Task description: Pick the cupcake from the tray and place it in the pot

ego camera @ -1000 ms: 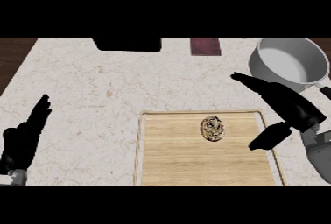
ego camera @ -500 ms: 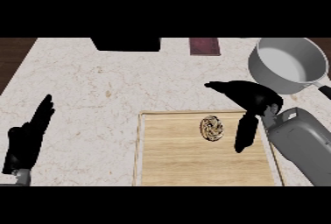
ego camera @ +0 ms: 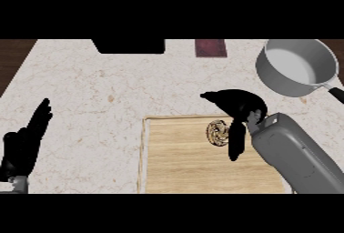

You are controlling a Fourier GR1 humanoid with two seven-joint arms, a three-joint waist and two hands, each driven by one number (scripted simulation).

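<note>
A small brown-and-cream cupcake (ego camera: 217,132) sits on the wooden tray (ego camera: 181,164), near the middle of its far edge. My right hand (ego camera: 238,109) arches over it from the right: fingers reach past its far side and the thumb hangs down along its right edge, touching or almost touching. The hand is open around the cupcake, which still rests on the tray. The grey pot (ego camera: 295,67) stands at the back right, its handle pointing to the right. My left hand (ego camera: 25,142) rests open at the left edge, fingers up.
A black object (ego camera: 129,46) and a dark red item (ego camera: 210,48) lie along the counter's far edge. Dark wood (ego camera: 12,57) shows beyond the counter at the far left. Speckled counter (ego camera: 101,104) stretches between the left hand and the tray.
My right hand has swung left from beside the tray's right edge to over the cupcake, the forearm following. The cupcake and left hand have stayed put.
</note>
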